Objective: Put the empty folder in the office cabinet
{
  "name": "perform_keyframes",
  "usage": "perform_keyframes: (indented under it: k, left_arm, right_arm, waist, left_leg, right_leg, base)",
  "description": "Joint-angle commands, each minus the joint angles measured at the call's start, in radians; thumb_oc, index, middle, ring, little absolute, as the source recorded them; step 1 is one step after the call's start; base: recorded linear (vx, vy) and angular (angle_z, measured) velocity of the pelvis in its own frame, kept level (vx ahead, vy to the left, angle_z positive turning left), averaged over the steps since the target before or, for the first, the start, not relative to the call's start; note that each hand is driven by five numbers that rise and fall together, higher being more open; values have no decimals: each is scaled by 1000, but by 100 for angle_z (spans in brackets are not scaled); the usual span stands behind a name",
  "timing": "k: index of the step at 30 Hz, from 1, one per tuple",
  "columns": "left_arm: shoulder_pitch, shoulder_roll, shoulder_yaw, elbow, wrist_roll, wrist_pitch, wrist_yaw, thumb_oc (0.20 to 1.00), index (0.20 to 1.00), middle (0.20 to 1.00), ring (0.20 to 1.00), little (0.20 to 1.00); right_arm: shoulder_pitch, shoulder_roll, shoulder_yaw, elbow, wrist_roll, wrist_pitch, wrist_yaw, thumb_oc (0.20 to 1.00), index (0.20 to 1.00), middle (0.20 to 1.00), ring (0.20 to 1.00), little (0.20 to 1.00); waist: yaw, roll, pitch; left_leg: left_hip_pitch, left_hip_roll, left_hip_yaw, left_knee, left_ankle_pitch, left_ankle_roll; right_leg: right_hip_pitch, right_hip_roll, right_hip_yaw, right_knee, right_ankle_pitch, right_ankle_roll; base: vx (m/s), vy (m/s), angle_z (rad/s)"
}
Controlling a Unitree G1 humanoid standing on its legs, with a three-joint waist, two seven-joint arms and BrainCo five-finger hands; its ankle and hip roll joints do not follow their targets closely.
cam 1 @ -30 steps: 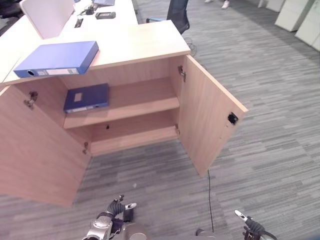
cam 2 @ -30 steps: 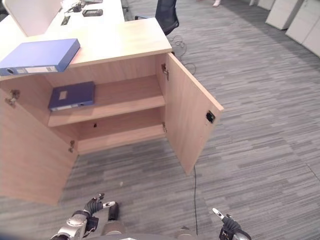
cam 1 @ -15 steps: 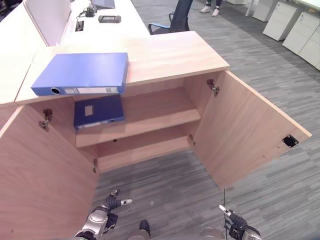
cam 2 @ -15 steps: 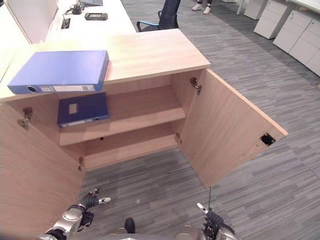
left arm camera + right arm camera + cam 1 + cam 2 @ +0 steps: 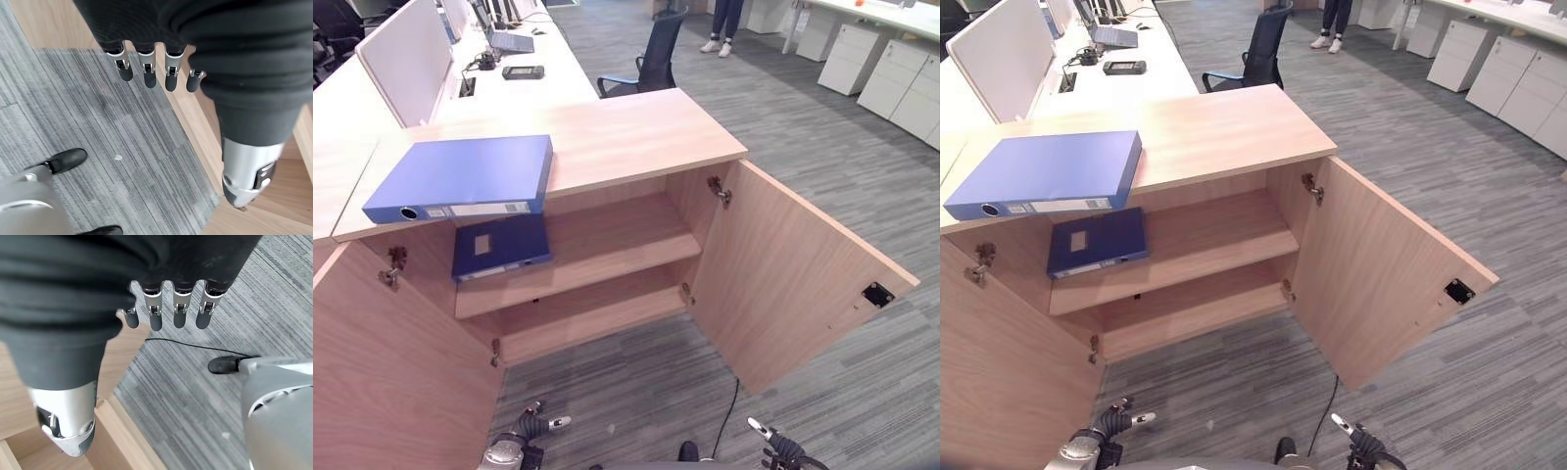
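Note:
A blue ring-binder folder [image 5: 460,176] lies flat on the left of the wooden cabinet's top [image 5: 636,132]. Both cabinet doors stand wide apart. On the upper shelf [image 5: 607,245], at its left, lies a darker blue box file [image 5: 501,247]; the lower shelf [image 5: 597,313] is bare. My left hand [image 5: 524,428] hangs low in front of the left door, open, with its straight fingers [image 5: 146,73] over the carpet. My right hand [image 5: 778,448] hangs low by the right door, also open and holding nothing, fingers [image 5: 178,313] straight.
The right door [image 5: 793,284] swings out toward me and the left door [image 5: 391,372] fills the lower left. Behind the cabinet are a desk with a white partition [image 5: 406,54], a laptop, an office chair [image 5: 651,59], white drawer units [image 5: 891,69] and a person's legs [image 5: 724,24].
The whole picture has shifted, so the camera moved: the cabinet now sits closer and more centred. Both hands stay low and empty. The folder lies where it was.

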Motion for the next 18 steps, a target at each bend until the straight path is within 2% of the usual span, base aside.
perform_keyframes:
  k: [1, 11, 18]
  left_arm:
    - [-58, 21, -5, -6, 34, -26, 6, 1000, 1000, 1000, 1000, 1000]
    - [-56, 12, 13, 15, 26, -21, 13, 1000, 1000, 1000, 1000, 1000]
    - [-55, 16, 9, 22, 38, -17, 5, 1000, 1000, 1000, 1000, 1000]
  right_arm:
    - [-45, -3, 5, 23, -20, -30, -1, 1000, 1000, 1000, 1000, 1000]
    - [-40, 6, 34, 42, -85, -19, 8, 1000, 1000, 1000, 1000, 1000]
    - [-51, 1, 33, 52, -109, -7, 11, 1000, 1000, 1000, 1000, 1000]
  waist:
    - [7, -2, 29]
    - [28, -19, 20]
    - [46, -25, 31]
  left_leg:
    - [-29, -16, 21, 14, -19, -20]
    - [-21, -12, 2, 14, -22, -20]
    - [-31, -24, -20, 14, -25, -3]
  right_leg:
    - [70, -60, 84, 7, -81, 124]
    - [89, -69, 69, 11, -87, 130]
    - [72, -88, 47, 83, -98, 140]
  base:
    - [51, -30, 1]
    - [13, -8, 0]
    - [-4, 69, 12]
